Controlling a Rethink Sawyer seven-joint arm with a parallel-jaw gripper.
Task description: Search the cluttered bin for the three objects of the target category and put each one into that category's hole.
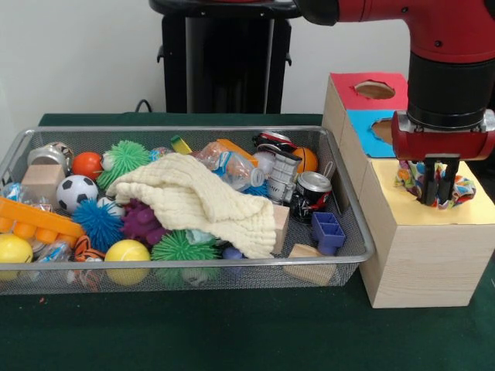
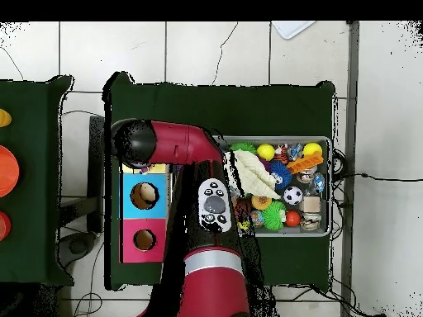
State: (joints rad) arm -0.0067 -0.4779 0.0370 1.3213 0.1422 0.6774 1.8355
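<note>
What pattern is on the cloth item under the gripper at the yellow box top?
Multicoloured patchwork print on the cloth item, seen best in the front view.

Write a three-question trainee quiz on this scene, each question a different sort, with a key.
1. True or false: the gripper is over the yellow section of the box.
2. What lies across the middle of the bin? A) a cream cloth B) a red towel C) a newspaper
3. Fill in: the section next to the yellow one is ____.

Key:
1. True; it is down at a patterned fabric item there.
2. A, the cloth.
3. Blue; red lies beyond it.
</note>
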